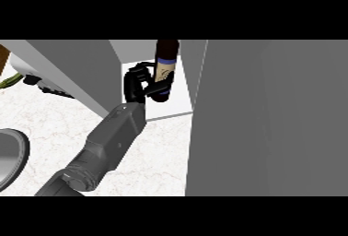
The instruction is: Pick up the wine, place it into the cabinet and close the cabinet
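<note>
The left hand (138,83), black and curled, is wrapping its fingers round the dark glass wine bottle with a tan label and blue band (165,69), holding it upright inside the pale grey cabinet (81,69). The bottle is sitting deep in the cabinet's opening, between the cabinet's left wall and the big grey open door (265,120), which is filling the whole stretch to the right of the opening. The bottle's base appears to be near the white cabinet floor (170,113), though whether it is touching is not clear. The grey forearm is reaching into the opening from below and left of the cabinet. The right hand is not showing anywhere.

Judging by this, the placing step is nearly done and the release and the closing of the door are yet to come. The risks sit there. If the fingers are opening while the bottle is not yet standing on the floor, it may tip against a wall. If the hand is pulling out on a slant, the thumb may be dragging the bottle along with it and toppling it. Should the door be swinging shut before the forearm clears the opening, it would be striking the arm.

Left of the cabinet, a round grey metal pan (10,154) is lying on the white marbled counter (48,115).
</note>
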